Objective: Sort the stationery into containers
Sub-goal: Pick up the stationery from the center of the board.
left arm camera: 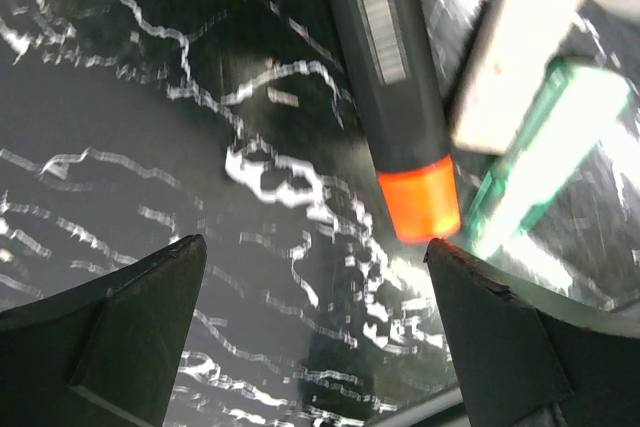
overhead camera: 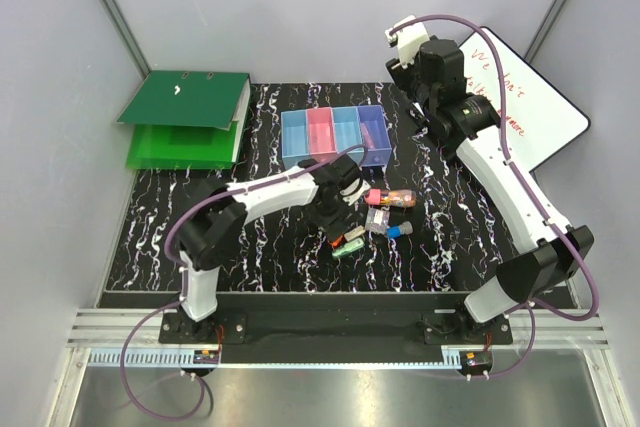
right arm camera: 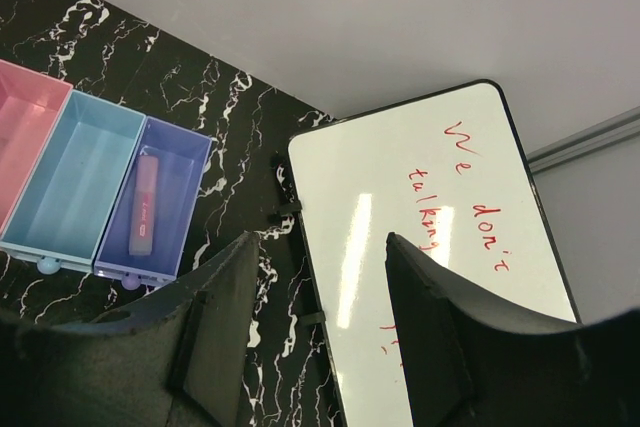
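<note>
We are seeing the left gripper hovering wide open over an orange-capped marker, its far end cut off, blurred stationery beside it. The right gripper is gaping empty near the containers.

Overhead camera takes in the whole black veined tabletop; left wrist view hugs it; right wrist view, higher, shares the translucent pastel bins.

The glossy black marbled tabletop is catching glare, the translucent plastic bins are glowing softly, and the smooth whiteboard is shining.
</note>
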`<action>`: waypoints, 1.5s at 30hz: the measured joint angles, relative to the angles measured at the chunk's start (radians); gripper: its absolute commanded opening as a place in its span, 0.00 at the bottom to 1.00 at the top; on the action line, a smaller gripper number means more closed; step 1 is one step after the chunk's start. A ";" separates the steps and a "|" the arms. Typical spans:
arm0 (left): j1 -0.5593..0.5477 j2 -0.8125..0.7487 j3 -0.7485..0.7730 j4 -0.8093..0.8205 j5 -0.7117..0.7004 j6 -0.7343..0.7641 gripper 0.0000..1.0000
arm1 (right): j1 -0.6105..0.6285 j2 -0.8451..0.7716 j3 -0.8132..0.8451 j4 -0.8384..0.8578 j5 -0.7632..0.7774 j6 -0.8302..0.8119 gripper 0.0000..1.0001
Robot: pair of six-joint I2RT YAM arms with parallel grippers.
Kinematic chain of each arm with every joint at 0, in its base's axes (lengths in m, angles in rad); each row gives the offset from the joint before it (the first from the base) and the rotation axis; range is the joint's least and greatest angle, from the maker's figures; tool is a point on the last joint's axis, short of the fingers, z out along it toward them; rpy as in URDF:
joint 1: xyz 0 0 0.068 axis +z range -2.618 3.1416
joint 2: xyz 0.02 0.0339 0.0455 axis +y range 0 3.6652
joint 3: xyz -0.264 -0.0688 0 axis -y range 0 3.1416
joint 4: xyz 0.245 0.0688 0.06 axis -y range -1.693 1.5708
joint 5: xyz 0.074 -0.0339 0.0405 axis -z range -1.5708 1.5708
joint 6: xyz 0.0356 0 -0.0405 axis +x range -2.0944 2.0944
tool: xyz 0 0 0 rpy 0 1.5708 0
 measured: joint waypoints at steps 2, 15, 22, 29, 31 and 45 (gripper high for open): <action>0.000 0.037 0.018 0.001 0.003 -0.013 0.99 | 0.000 -0.001 -0.004 0.000 -0.001 -0.004 0.62; -0.002 0.093 0.104 -0.007 0.051 -0.042 0.99 | 0.000 -0.022 -0.051 -0.007 -0.009 -0.018 0.62; -0.014 0.094 0.105 -0.008 0.068 -0.045 0.99 | 0.000 -0.035 -0.074 -0.005 -0.010 -0.018 0.62; -0.021 0.134 0.145 -0.009 0.067 -0.045 0.99 | 0.000 -0.037 -0.082 -0.003 -0.021 -0.014 0.62; -0.021 0.142 0.145 -0.008 0.062 -0.045 0.99 | 0.000 -0.038 -0.086 -0.003 -0.026 -0.012 0.62; 0.024 0.148 0.126 -0.005 -0.005 -0.048 0.67 | 0.000 -0.045 -0.104 0.005 -0.031 0.018 0.61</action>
